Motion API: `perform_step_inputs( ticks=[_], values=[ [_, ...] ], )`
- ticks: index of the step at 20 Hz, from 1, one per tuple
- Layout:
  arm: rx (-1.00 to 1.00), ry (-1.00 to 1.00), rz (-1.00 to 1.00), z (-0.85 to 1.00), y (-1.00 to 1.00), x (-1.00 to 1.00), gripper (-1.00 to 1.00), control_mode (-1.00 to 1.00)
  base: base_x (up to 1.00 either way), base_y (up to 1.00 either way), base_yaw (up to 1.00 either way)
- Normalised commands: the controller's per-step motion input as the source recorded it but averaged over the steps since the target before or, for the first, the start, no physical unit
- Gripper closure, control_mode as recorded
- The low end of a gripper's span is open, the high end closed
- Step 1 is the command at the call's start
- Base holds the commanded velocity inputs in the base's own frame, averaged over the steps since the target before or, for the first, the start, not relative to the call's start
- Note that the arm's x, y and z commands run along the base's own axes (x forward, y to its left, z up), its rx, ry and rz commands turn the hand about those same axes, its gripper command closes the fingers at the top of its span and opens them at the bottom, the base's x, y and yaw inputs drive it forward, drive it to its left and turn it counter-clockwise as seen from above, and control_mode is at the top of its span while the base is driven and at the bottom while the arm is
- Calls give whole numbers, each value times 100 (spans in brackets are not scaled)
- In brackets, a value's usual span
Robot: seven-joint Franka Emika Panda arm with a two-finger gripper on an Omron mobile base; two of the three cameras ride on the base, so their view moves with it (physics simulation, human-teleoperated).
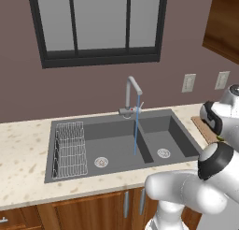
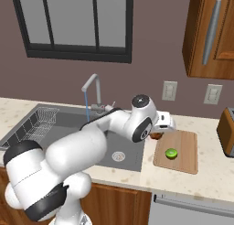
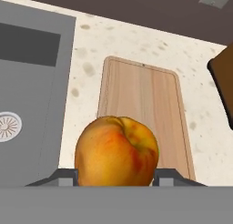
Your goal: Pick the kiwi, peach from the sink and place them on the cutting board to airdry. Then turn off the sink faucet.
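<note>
The round orange-red peach [image 3: 116,151] sits pinched between the gripper [image 3: 116,175] fingertips, carried above the speckled counter [image 3: 86,59] at the near end of the light-brown wooden cutting board [image 3: 145,104]. The lime-green kiwi [image 2: 171,153] already lies on that board, so the peach's placing is in hand. Next, I judge, it should move over bare wood beside the kiwi, well inside the rounded edges, then lower. Water runs from the slim grey faucet [image 1: 132,94] into the dark grey sink [image 1: 182,135].

One kiwi [image 2: 171,153], one peach [image 3: 116,151], one cutting board [image 2: 183,151] — two drains [image 1: 101,161].
</note>
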Motion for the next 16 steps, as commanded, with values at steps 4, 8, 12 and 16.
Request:
perform_step_inputs(
  ticks=[4, 8, 12, 16],
  values=[
    [2, 0, 0, -6, -19, 17, 100, -100, 0, 0, 0],
    [2, 0, 0, -12, -14, 15, 100, -100, 0, 0, 0],
    [3, 0, 0, -17, -10, 12, 100, -100, 0, 0, 0],
    [2, 0, 0, -17, -8, 10, 100, -100, 0, 0, 0]
  ],
)
